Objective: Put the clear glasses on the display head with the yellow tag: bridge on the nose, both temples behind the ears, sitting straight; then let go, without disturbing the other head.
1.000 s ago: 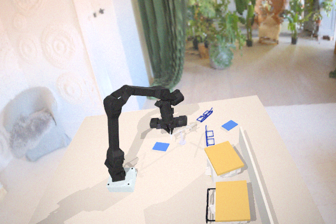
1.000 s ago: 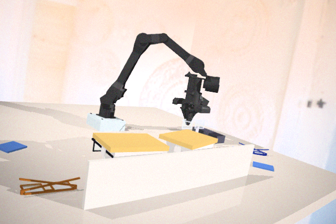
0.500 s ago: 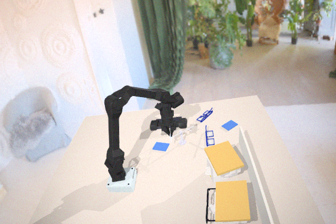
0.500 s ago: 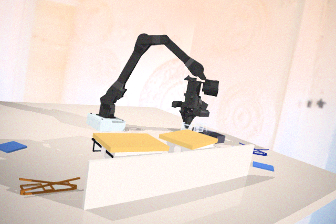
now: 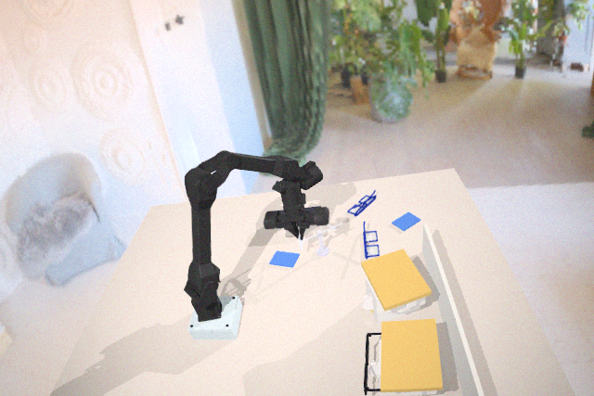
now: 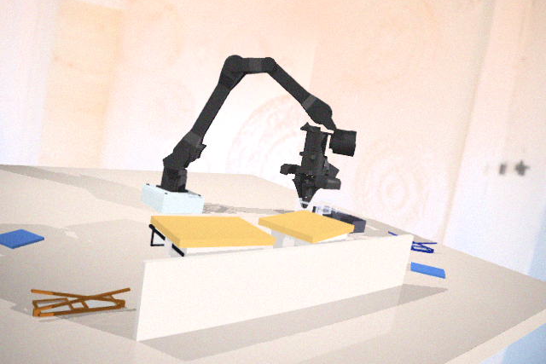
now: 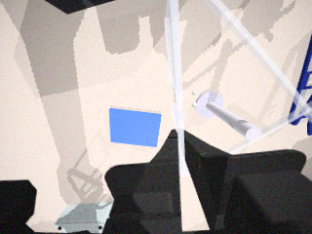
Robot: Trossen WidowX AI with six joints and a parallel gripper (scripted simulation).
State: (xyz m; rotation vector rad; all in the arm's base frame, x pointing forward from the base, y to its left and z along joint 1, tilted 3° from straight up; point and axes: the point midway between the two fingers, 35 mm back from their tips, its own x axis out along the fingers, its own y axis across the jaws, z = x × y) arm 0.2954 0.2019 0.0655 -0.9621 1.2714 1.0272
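My gripper is shut on the clear glasses, fingers pointing down, above the table left of the heads. The lens bar runs between the fingertips in the wrist view, and clear temples reach out to the right. The display head with the yellow tag is the farther white head in the top view, mostly hidden under a yellow-orange slab. The other head, under a nearer slab, wears black glasses. The glasses are apart from both heads.
A pale post stand stands beneath the held glasses. Blue glasses lie near the tagged head, with another blue pair farther back. A white wall runs to the right of the heads in the top view. Blue squares, amber glasses and a dark box are around.
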